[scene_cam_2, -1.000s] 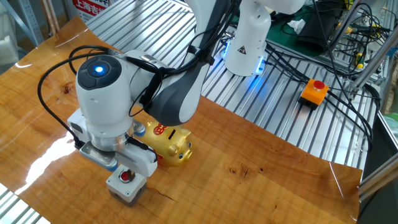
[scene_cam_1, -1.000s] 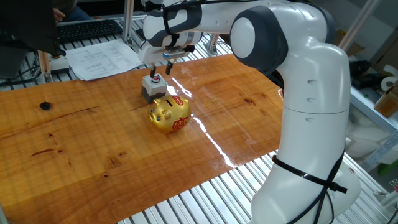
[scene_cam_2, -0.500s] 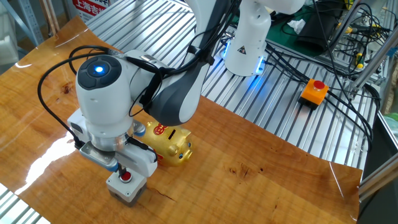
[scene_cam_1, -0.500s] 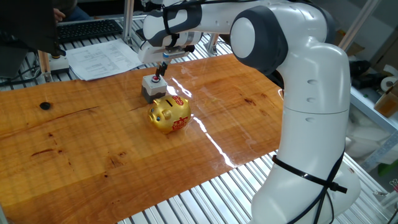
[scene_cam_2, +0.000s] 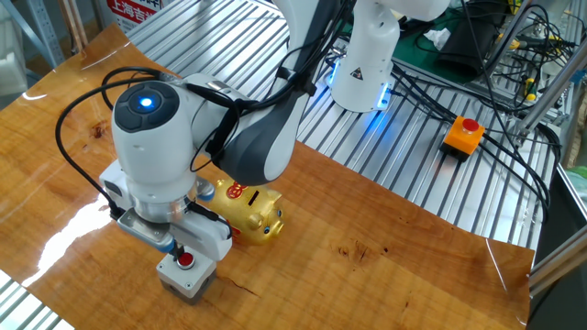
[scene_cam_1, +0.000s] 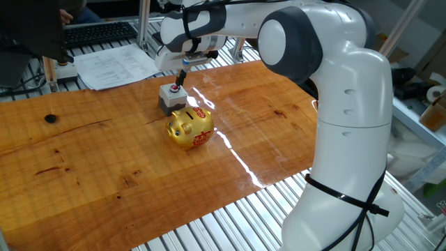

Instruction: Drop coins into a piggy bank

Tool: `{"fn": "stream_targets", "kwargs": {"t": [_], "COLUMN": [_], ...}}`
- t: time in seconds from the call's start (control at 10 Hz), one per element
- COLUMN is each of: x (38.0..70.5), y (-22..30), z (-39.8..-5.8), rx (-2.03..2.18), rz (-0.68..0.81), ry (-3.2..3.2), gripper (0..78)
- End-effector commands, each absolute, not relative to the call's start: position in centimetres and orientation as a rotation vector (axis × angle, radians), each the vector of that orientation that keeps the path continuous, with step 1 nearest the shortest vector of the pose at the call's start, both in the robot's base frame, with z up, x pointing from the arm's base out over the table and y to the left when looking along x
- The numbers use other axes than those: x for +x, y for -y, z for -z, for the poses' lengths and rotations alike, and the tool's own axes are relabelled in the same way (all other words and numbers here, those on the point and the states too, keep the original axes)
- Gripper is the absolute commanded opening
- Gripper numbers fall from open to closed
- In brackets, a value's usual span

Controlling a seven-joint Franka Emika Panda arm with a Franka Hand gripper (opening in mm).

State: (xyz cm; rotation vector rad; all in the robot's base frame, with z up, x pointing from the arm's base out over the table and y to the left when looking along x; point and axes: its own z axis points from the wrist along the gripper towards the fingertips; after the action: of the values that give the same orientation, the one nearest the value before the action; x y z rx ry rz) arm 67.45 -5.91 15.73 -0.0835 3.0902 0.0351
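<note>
Nothing has shifted: the gripper (scene_cam_1: 180, 79) stays on the grey box (scene_cam_1: 170, 98) beside the piggy bank (scene_cam_1: 190, 126), glossy wooden table (scene_cam_1: 104, 167)

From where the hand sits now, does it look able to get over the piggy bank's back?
Probably yes. The hand is down at the grey button box, right beside the piggy bank, and nothing stands over the bank's back.

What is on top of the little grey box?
A red button sits on the grey box. The robot's claw points down at it; the arm hides whether it touches.
</note>
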Motion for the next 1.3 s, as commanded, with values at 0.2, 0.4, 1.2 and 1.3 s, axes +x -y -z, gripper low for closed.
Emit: {"fn": "stream_targets", "kwargs": {"t": [0.2, 0.4, 1.2, 1.3], "x": [66.5, 66.5, 66.2, 66.1], "y": [3.9, 4.0, 4.5, 4.5], "z": [-14.0, -14.6, -17.1, -17.3], "rx": [-0.01, -0.004, -0.008, -0.01], "rz": [-0.057, -0.044, -0.01, -0.007], "ry": [-3.067, -3.072, -3.125, -3.128], "gripper": [1.1, 1.1, 1.1, 1.1]}}
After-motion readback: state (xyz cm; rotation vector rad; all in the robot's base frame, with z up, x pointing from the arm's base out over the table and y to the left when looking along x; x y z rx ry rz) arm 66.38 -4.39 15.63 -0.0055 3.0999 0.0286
